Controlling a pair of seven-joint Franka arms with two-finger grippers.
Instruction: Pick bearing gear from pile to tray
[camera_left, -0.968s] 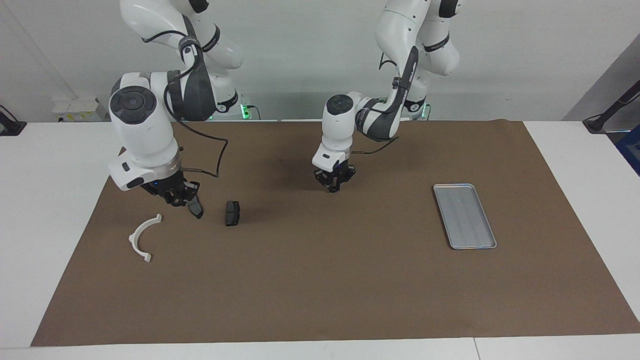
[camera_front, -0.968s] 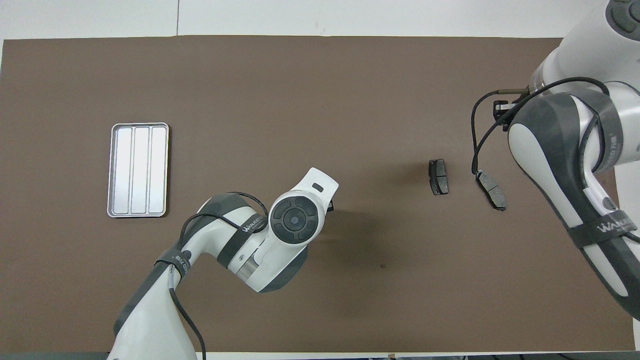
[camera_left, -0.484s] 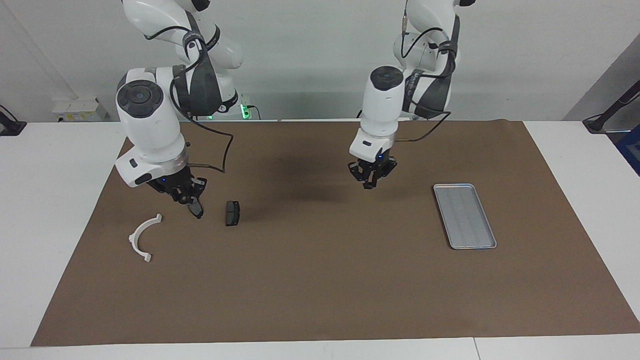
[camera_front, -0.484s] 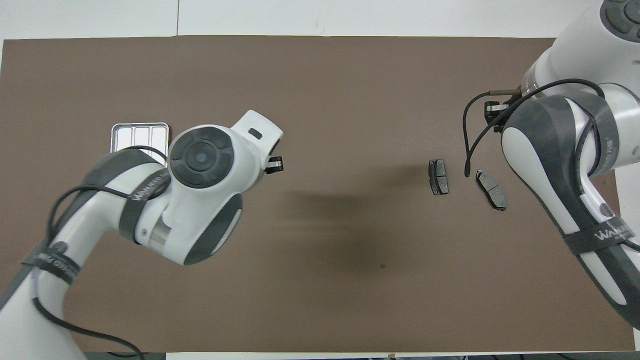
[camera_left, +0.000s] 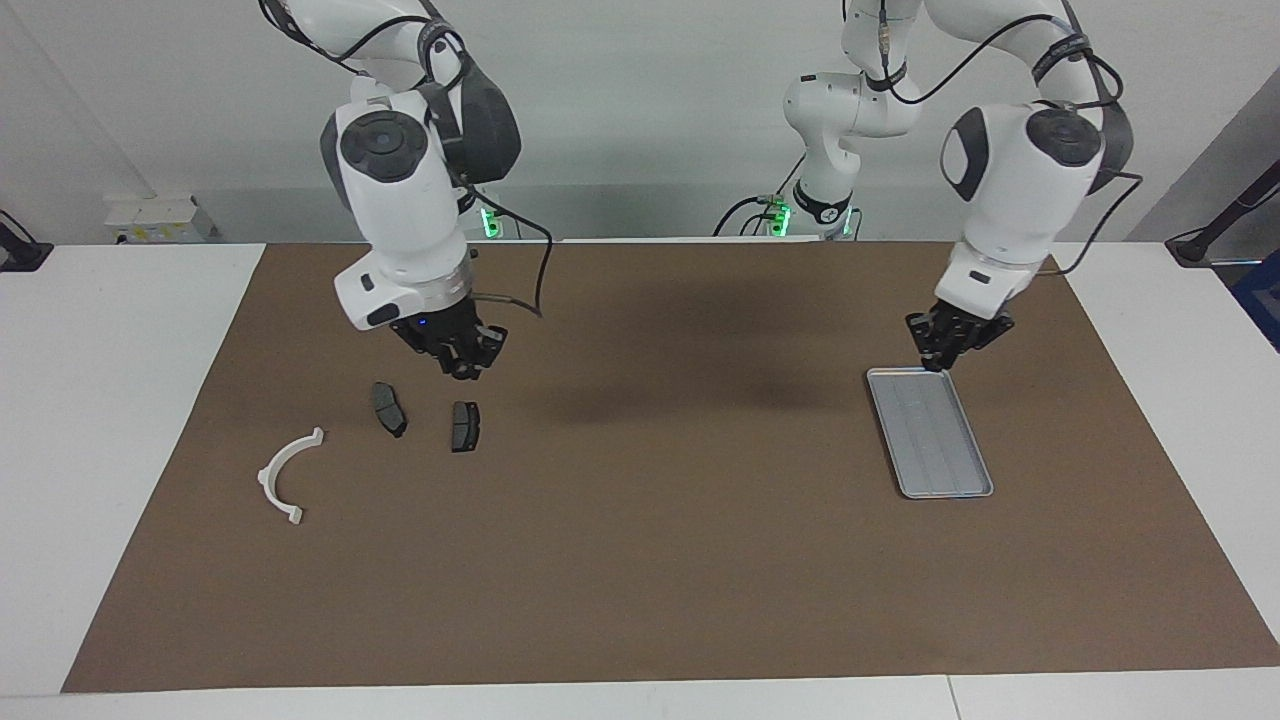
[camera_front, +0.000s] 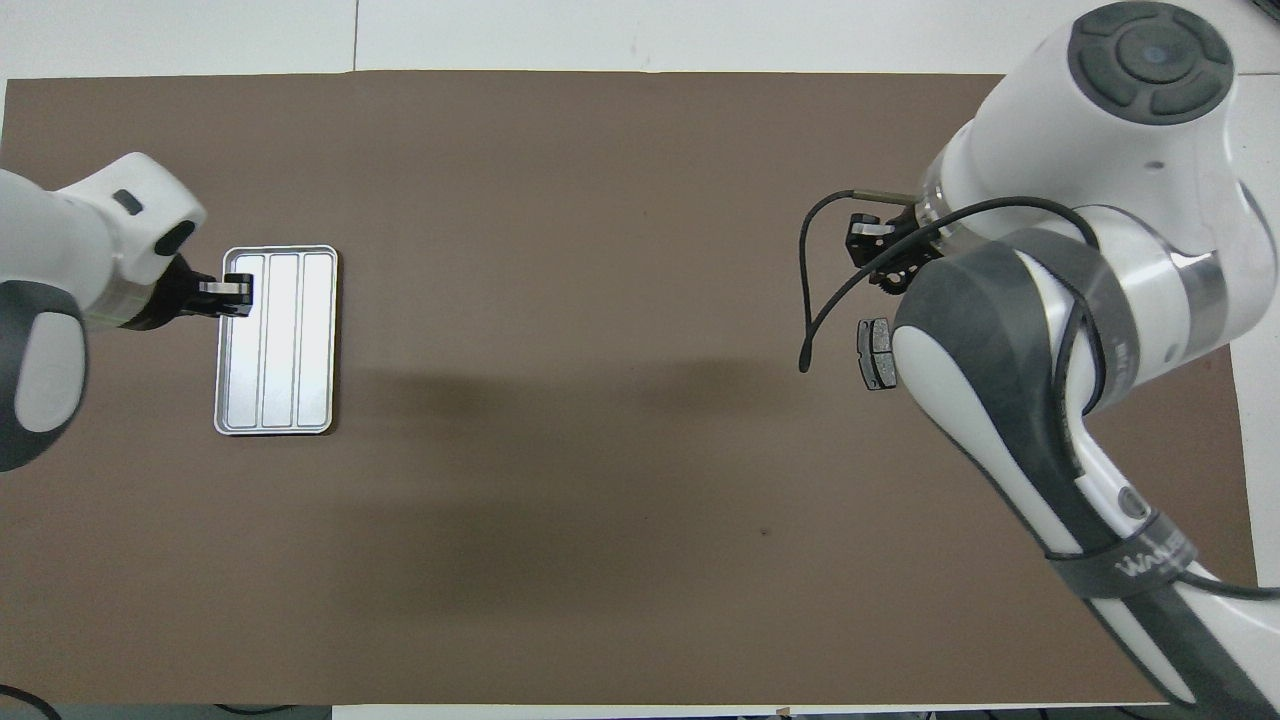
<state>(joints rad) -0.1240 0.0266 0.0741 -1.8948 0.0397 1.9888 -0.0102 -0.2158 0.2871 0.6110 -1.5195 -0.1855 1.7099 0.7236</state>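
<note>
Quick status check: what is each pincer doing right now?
Left pincer: shut, over the tray edge; held part not discernible.
Right pincer: over the brake pads, most likely shut; whether on anything cannot be told.

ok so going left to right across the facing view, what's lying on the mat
white arc → brake pad → second brake pad → tray
</note>
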